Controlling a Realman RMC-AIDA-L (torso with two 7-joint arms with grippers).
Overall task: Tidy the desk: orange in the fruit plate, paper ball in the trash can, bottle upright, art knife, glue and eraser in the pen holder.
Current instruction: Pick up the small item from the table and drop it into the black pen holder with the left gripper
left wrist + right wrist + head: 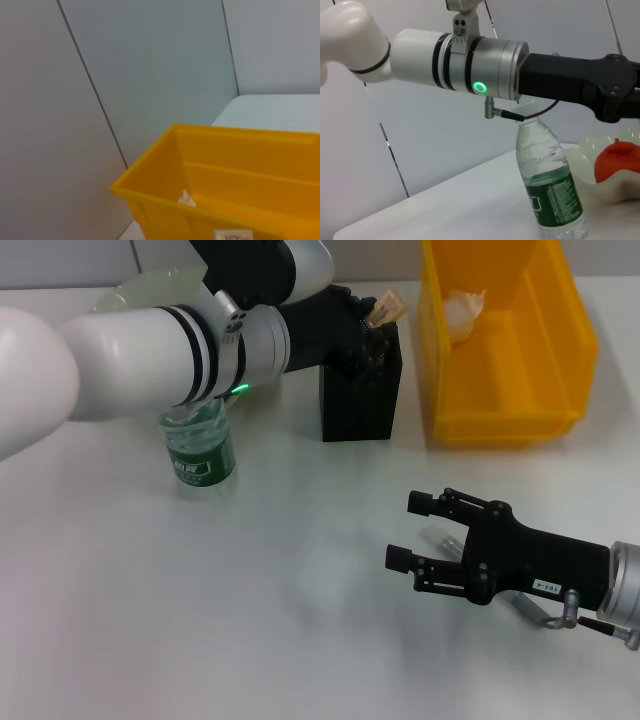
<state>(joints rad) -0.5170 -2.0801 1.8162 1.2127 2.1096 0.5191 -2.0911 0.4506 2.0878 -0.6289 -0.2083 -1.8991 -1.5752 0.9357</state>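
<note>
From the head view, the left gripper (368,328) reached over the black pen holder (361,390) with a small tan-and-white item, probably the eraser (384,308), at its tip just above the holder's mouth; whether its fingers were closed on that item or parted I cannot tell, as the dark hand hid them; the placement suggested a drop into the holder; the bottle (201,446) stood upright beneath the left forearm, long axis vertical, cap toward the arm; the paper ball (462,315) lay inside the yellow trash can (560,360); the right gripper (421,531) hovered low over the table (250,620), fingers spread wide and holding nothing, apparently idle

In the left wrist view, the yellow trash can (150,182) filled the lower frame with a scrap of the paper ball (186,199) inside; a pale edge at the frame's border was probably the held item, too cropped to name

In the right wrist view, the bottle (551,184) stood erect with its green label readable; the orange (619,160) sat in the pale fruit plate (585,157) just beside it; both jobs looked finished
</note>
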